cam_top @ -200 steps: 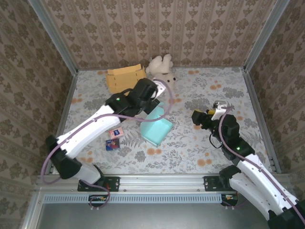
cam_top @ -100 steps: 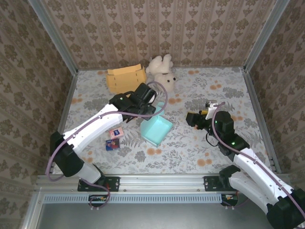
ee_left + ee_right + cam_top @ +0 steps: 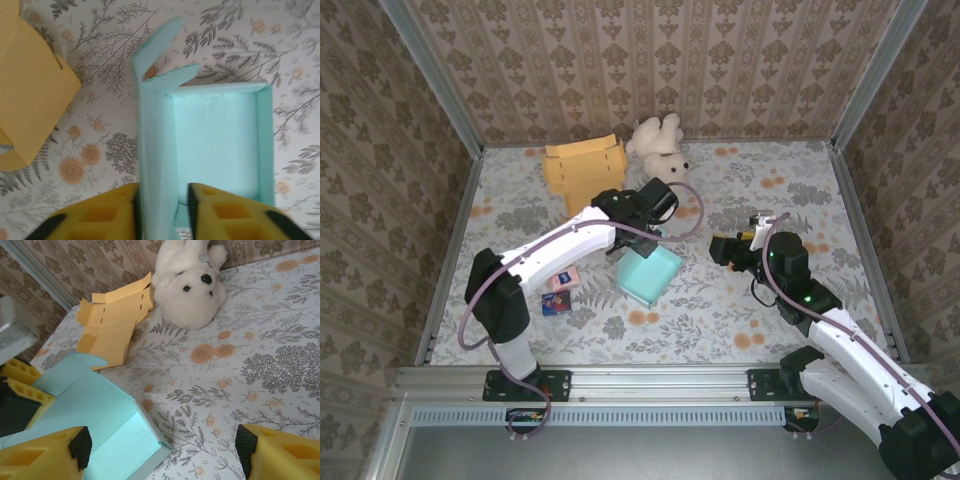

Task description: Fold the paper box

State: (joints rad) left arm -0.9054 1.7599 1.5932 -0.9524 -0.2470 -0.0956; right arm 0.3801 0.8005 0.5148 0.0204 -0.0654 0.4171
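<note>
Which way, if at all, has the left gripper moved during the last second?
Yes. The left gripper went mostly straight down; its fingers are now closing around the blue box's wall.

Left tool (image 3: 642, 243) at teal paper box (image 3: 650, 274) rim

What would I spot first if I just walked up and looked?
Probably the light blue paper box in the middle of the flowery table, with the left claw closing around one of its walls. Then the white teddy bear at the back, beside a yellow cardboard box.
</note>
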